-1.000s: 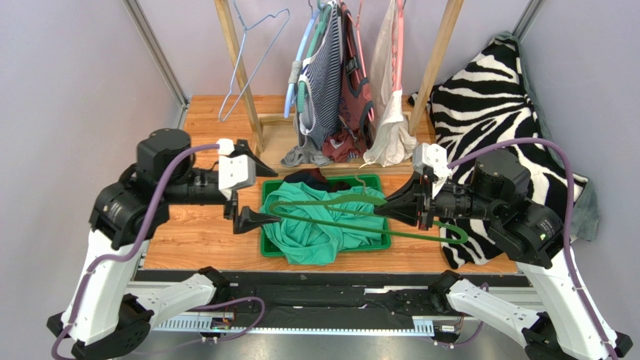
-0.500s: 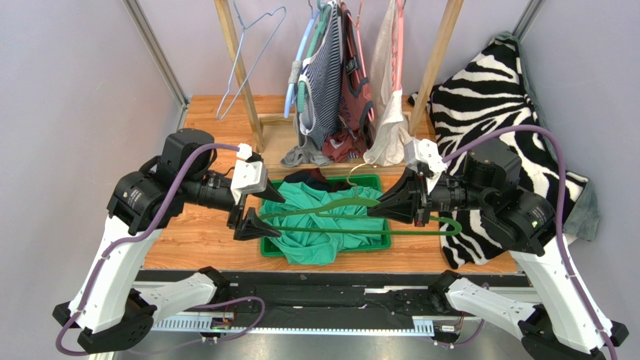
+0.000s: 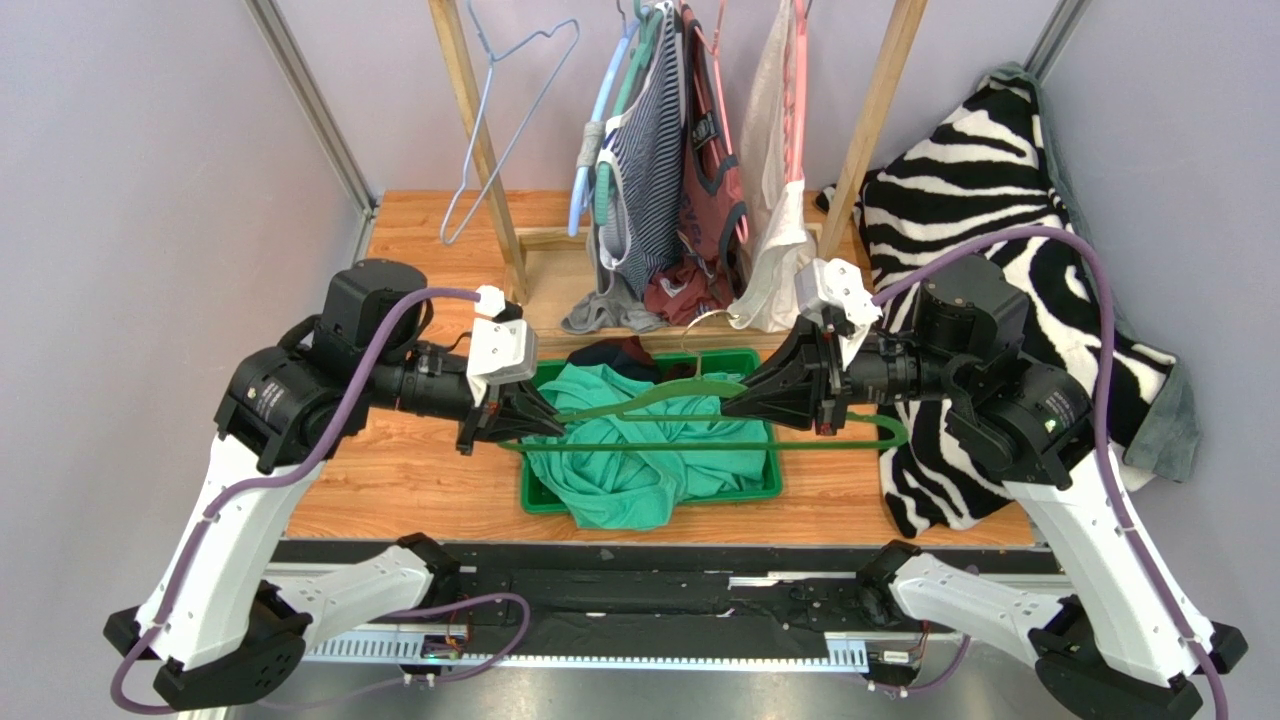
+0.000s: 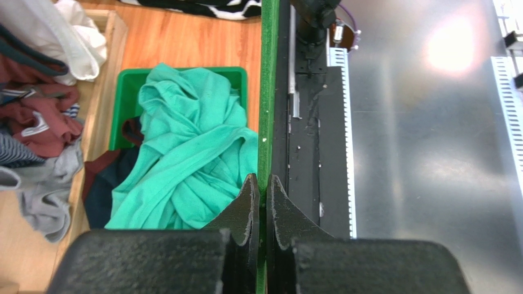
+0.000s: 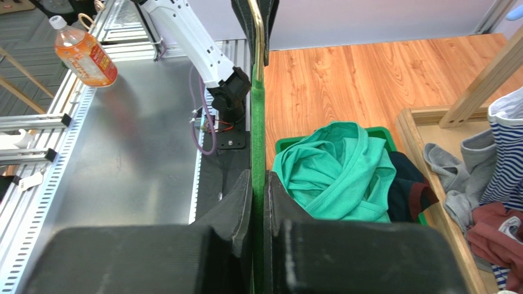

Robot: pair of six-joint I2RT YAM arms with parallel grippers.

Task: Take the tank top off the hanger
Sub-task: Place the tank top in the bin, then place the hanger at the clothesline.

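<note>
Top external view has my two arms meeting over a green plastic bin [image 3: 531,495] at the middle of the wooden table [image 3: 406,488]. My left gripper [image 3: 549,428] sits at 9 o'clock of the bin and my right gripper [image 3: 736,399] at 3 o'clock. Between them runs a dark green plastic hanger [image 3: 646,446], roughly level well above the bin.

Both pairs of jaws are clenched on that hanger. Each wrist view shows the thin green bar pinched between my black fingers with no gap left.

The teal tank top [image 3: 631,480] lies bunched in the bin under the hanger, with a fold spilling over the rim at 6 o'clock. I cannot tell whether any strap is looped on the hanger; the lengths of bar seen from my wrists are bare.

At 12 o'clock of the bin a wooden rack [image 3: 869,120] carries several hanging garments [image 3: 676,150], and a zebra-striped blanket [image 3: 977,195] lies at 2 o'clock. In the right wrist view an orange drink bottle [image 5: 83,52] sits on the metal bench [image 5: 123,153] at 10 o'clock.
</note>
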